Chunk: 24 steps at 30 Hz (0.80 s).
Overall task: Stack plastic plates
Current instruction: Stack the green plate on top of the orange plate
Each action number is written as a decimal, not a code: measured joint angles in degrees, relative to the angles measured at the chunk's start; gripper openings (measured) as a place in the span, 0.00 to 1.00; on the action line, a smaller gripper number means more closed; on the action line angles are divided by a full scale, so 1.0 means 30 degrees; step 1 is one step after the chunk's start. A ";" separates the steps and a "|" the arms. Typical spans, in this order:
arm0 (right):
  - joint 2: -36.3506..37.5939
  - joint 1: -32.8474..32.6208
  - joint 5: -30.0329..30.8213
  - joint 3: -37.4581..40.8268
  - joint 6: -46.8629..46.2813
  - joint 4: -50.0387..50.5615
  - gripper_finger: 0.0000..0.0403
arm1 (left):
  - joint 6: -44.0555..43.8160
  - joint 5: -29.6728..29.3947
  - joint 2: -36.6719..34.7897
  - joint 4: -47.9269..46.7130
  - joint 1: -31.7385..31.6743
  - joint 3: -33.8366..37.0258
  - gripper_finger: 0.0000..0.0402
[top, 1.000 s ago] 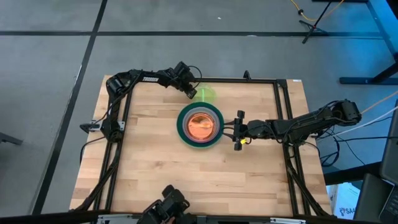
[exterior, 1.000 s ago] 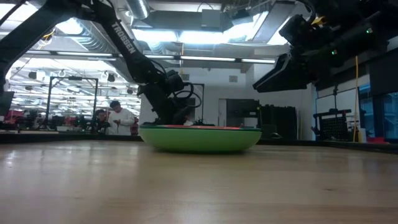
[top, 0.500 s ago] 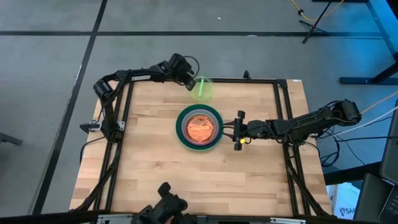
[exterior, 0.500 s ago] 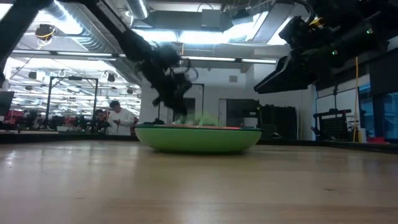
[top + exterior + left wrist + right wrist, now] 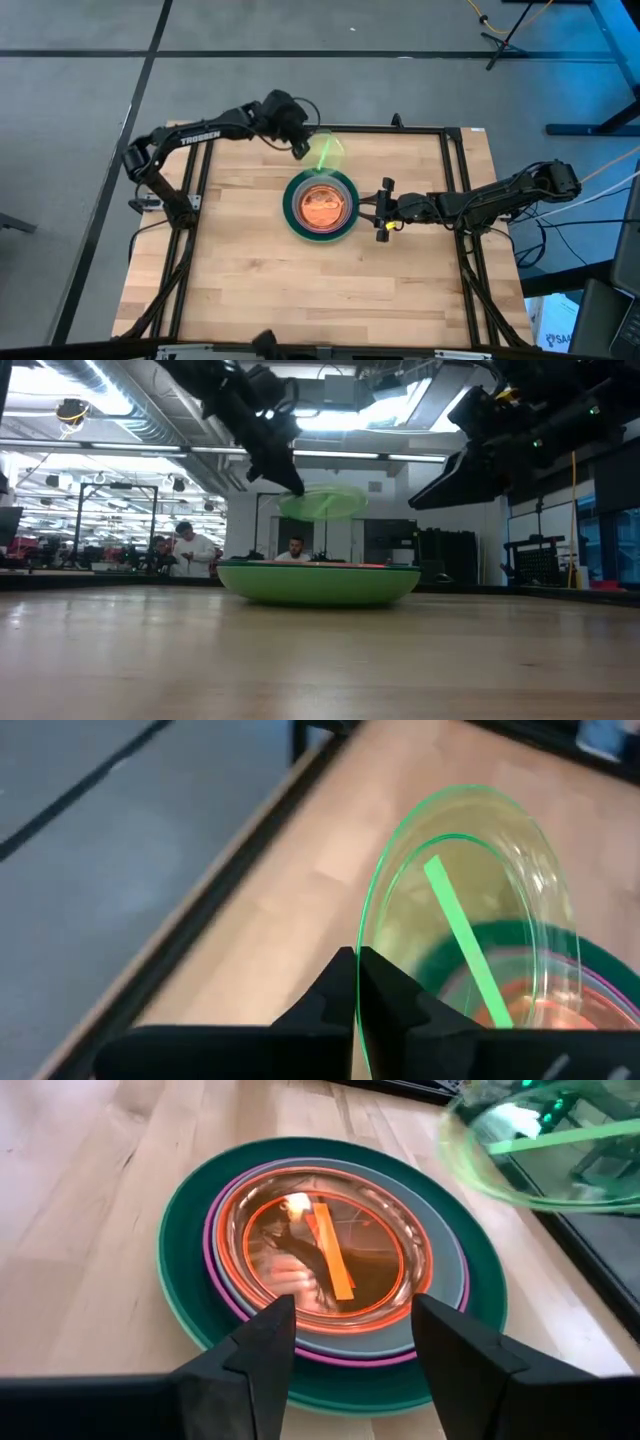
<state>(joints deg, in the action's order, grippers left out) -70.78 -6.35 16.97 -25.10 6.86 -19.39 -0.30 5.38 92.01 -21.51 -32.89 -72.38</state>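
Observation:
A translucent lime plate [image 5: 326,153] hangs in the air just beyond the far side of the stack, held by my left gripper [image 5: 300,148]; the low view shows this lime plate [image 5: 322,503] above the stack's level. The stack [image 5: 321,203] rests on the table's middle: a dark green plate lowest, then magenta, grey-teal and orange-red ones [image 5: 325,1250]. My right gripper [image 5: 381,210] is open, higher than and just right of the stack, touching nothing. My left gripper pinches the lime plate's rim [image 5: 362,990] between its two fingers, on the edge facing the table's left side. The fingers come at it slanting down from the far left. The plate is lifted clear of the table and tilted.
A black frame [image 5: 455,160] runs around the wooden table top. Bare wood lies on the table's near half [image 5: 320,290] and left of the stack. In the low view, people [image 5: 190,550] stand in the room far behind the table.
My left gripper, shut on the lime plate's rim, has risen from the table's far edge, carrying the plate up. The plate, which lay low behind the stack, now hangs clear above the stack's height and has tipped.

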 joint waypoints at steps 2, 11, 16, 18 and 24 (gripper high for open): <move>0.0000 -0.0029 -0.0042 0.0000 -0.0329 -0.0002 0.48 | 0.0000 -0.0064 0.0008 -0.0551 0.0791 0.0000 0.00; 0.0000 -0.0029 -0.1179 0.0000 -0.0847 -0.0206 0.48 | -0.0267 -0.2487 0.0699 -0.0929 0.4413 0.1341 0.00; 0.0000 -0.0022 -0.1179 0.0000 -0.1305 -0.0206 0.48 | -0.0361 -0.3871 0.0714 0.1248 0.5204 0.3604 0.00; 0.0000 -0.0025 -0.1218 0.0000 -0.1313 -0.0206 0.48 | -0.0372 -0.3463 0.0714 0.2100 0.5317 0.4244 0.00; 0.0000 -0.0007 -0.1375 0.0000 -0.1345 -0.0199 0.48 | -0.0672 -0.3065 0.0714 0.2531 0.5806 0.4590 0.03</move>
<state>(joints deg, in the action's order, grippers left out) -70.78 -6.37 12.84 -25.10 2.82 -19.99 -2.31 -3.81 94.15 -13.92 -15.47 -58.61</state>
